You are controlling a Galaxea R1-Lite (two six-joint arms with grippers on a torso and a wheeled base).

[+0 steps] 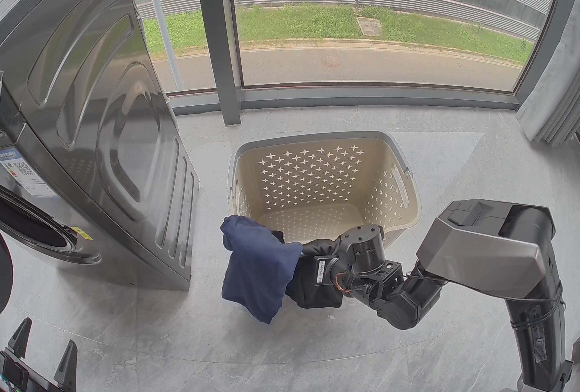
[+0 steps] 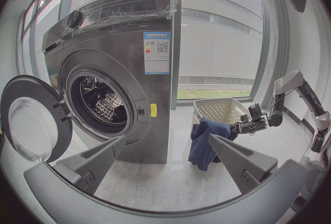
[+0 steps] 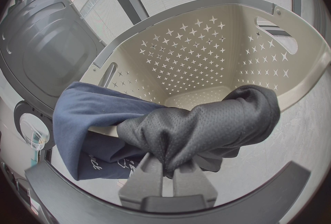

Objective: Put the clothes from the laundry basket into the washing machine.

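The right jaws are shut tight on a black cloth [image 3: 203, 128], pinching a bunched-up fold of it. The left jaws are wide open with nothing in them, held low in front of the washing machine [image 2: 138, 62]. A blue cloth [image 1: 257, 266] hangs right against the black one, on the side toward the machine. I cannot tell if the jaws hold the blue one too or if it is just caught up with the black one. Both cloths hang over the near edge of the laundry basket [image 1: 320, 138], above the floor [image 1: 181, 345]. I see no other clothes in the basket, so these look like the last ones. The round door [image 2: 32, 117] of the machine is swung open, and the hole [image 2: 100, 104] is there to take them. The job now, I think, is to carry the clothes over to that hole. To do it well, the right arm should keep the bundle high, so the long blue end does not drag on the floor or catch on the basket edge. It should go slowly, since the blue cloth could slip off. The bundle should go deep into the hole before the jaws let go, so nothing hangs out.
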